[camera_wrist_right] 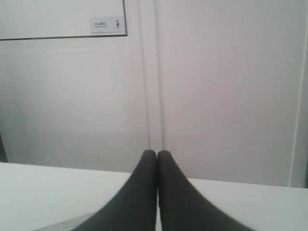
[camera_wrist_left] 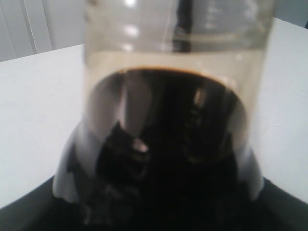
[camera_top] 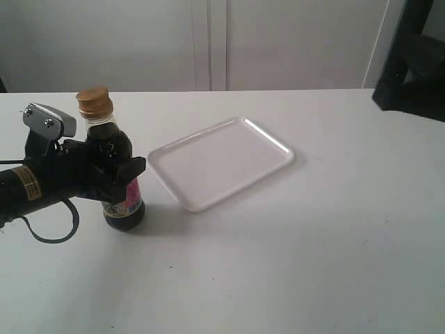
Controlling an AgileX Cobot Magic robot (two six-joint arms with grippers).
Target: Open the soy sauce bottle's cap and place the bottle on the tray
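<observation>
One soy sauce bottle stood upright on the white tabletop, left of the single tray and apart from it. Its one cap, golden-tan, sat shut on the narrow neck. Dark liquid filled the glass up to the shoulder, and a pink label showed low on the body.

Two grippers were in view. The left gripper reached in from the left edge of the exterior view and was clamped on the bottle's middle, one black finger lying across the front of the glass above the label. In the left wrist view the soy sauce bottle filled nearly the whole picture, clear glass above and black liquid below.

The right gripper had its two dark fingers pressed together, holding nothing, above the tabletop and facing a pale wall.

The tray lay flat and white, its long side slanting away toward the right.
</observation>
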